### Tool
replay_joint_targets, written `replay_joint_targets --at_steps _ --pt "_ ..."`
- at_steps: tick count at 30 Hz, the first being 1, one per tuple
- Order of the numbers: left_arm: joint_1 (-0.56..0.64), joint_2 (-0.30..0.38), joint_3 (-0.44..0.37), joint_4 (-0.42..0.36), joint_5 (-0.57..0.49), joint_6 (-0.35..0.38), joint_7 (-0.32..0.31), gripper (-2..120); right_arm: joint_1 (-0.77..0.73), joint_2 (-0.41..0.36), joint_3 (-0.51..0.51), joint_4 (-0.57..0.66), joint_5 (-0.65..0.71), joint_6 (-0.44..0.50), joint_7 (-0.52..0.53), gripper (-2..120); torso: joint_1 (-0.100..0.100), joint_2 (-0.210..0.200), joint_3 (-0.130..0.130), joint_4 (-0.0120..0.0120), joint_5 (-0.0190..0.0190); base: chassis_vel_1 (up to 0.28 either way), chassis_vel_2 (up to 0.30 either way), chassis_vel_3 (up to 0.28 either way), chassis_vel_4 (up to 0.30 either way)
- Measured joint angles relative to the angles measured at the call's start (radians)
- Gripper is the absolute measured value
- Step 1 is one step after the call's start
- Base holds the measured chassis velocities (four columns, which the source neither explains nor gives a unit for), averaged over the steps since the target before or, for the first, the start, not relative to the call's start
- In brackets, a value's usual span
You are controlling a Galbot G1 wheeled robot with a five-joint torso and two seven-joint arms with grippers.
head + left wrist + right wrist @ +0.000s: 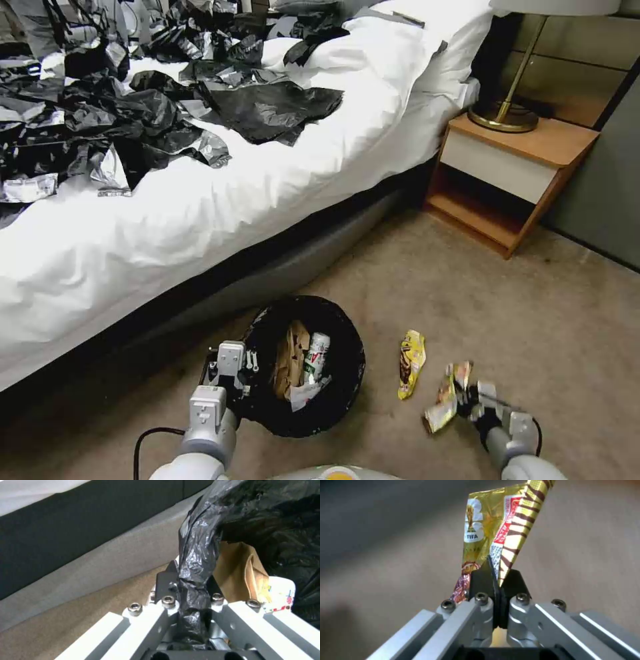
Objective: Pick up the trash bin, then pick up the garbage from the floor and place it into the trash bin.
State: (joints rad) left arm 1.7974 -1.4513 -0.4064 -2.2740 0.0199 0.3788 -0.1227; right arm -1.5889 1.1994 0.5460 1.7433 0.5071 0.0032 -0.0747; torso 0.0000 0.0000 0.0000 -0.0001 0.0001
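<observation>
Nearest to the head camera, two grippers work low over the carpet. Between them stands one trash bin, lined with a black bag, just beside the bed. Inside it I count three pieces: one crumpled brown paper, one small white bottle with green label and one white scrap.

Left gripper sits at the bin's rim on the bed side. The left wrist view shows its jaws pressed together on a fold of the black bag, with the brown paper just behind; this grip is hard to see from the head.

Right gripper is to the right of the bin, clamped on one gold foil wrapper. The right wrist view gives the detail: black pads closed on the wrapper, which carries brown stripes and a red-white label.

One yellow wrapper lies free on the carpet between the bin and the held wrapper.

Farther off, many black bags are spread on the bed, and one nightstand carries one lamp.
</observation>
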Motion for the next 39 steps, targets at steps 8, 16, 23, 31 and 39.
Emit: replay_joint_targets --at_steps 8,16,23,31,39 --pt "0.0 0.015 0.009 0.005 -0.001 0.003 0.0 1 0.043 -0.018 0.013 0.438 0.033 0.21 -0.317 0 0.0 0.0 0.0 0.0003 -0.0005 0.0 0.0 0.0 0.0" --pt "0.006 0.009 0.018 0.006 0.003 0.003 0.001 1 0.047 -0.077 -0.082 0.556 -0.01 0.211 -0.404 0 0.0 0.0 0.0 0.0 -0.0002 0.0 0.0 0.0 0.0" --pt "0.002 0.001 0.027 0.006 0.009 0.003 0.002 1 0.085 -0.168 -0.204 0.496 -0.06 0.193 -0.41 0 0.0 0.0 0.0 0.0001 0.0 0.0 0.0 0.0 0.0" --pt "0.002 -0.011 0.033 0.003 0.02 0.004 0.003 1 0.136 -0.164 -0.341 0.343 -0.131 0.18 -0.397 0 0.0 0.0 0.0 0.0001 0.0 0.0 0.0 0.0 0.0" --pt "0.006 -0.016 0.036 -0.001 0.028 0.004 0.004 1 0.178 -0.125 -0.411 0.19 -0.171 0.18 -0.39 0 0.0 0.0 0.0 0.0001 -0.0001 0.0 0.0 0.0 0.0"
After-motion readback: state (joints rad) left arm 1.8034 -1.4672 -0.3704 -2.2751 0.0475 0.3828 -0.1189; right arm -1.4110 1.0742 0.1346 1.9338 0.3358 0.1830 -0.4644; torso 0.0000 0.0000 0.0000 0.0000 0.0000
